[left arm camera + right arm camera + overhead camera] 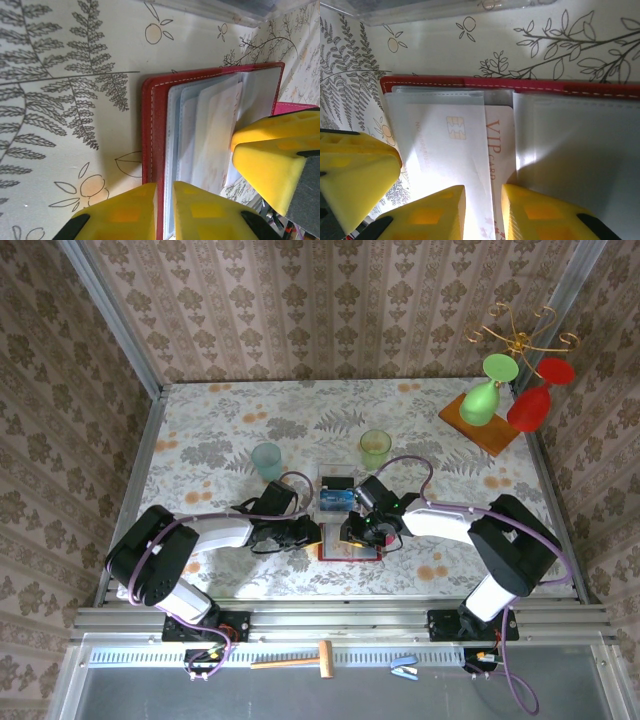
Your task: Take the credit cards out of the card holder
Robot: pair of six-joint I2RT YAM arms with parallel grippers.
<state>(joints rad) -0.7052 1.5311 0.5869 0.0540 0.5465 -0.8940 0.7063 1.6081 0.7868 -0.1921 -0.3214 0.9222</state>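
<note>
1. Floral-cloth table [200, 430] between wallpapered walls; both my arms meet at its middle, toward the near edge.
2. Box [338, 480], clear plastic, stands just behind the holder. Something blue [335, 503] lies in it, likely 1 card; the rest of what it holds is too small to tell.
3. Holder [155, 130] lies open on the table, red cover down, its clear sleeves [570, 150] fanned up like pages. My left gripper [165, 195] is part open around the cover's edge, not yet pinning it. I judge it light and floppy, and it would skate on the cloth unless held.
4. 2 cups [267, 460] [375, 448] stand behind the box; I cannot tell what is in them.
5. 1 card [445, 140] shows in the sleeves: a VIP card [499, 145] with a chip, partly under film, with one side sticking out.
6. My right gripper [482, 195] has its jaws part open around the VIP card's near edge. I cannot tell whether sleeve film is between them too.
7. The cards should handle as thin, stiff, light and slick. I would grip the free long edge and pull straight along the sleeve, since the soft film could drag or lift.
</note>
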